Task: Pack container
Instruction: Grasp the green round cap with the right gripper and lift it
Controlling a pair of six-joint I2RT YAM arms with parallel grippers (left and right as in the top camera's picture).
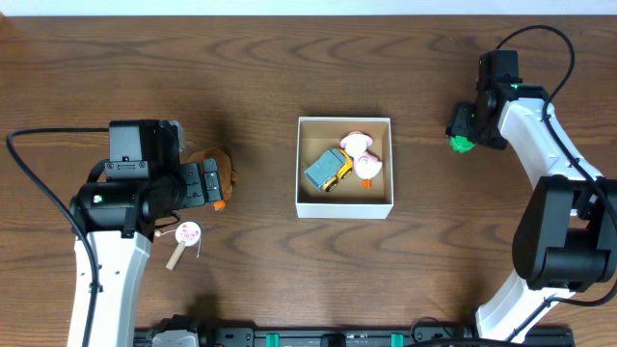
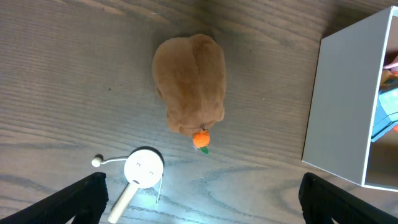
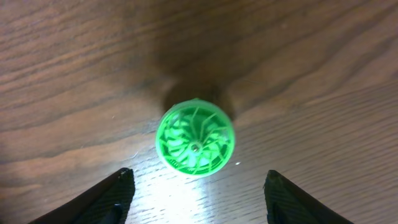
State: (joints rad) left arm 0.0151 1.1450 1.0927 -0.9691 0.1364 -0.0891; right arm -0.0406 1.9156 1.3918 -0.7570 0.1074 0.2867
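The left tool [image 2: 202, 193] hangs wide open and empty above a brown plush toy [image 2: 189, 84] and a white-headed stick toy [image 2: 143, 168]. The right tool [image 3: 198, 180], also spread and empty, hovers over a green lattice ball [image 3: 196, 138]. The container [image 1: 343, 209] sits on the table [image 1: 241, 58] between them, holding a toy truck [image 1: 328, 171] and a pink-and-white toy [image 1: 362, 154]. Two packed, I'd say; three left out.

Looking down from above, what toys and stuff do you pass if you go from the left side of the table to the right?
small white stick toy → brown plush → container, holding a grey-and-yellow truck and then a pink-and-white toy → green ball
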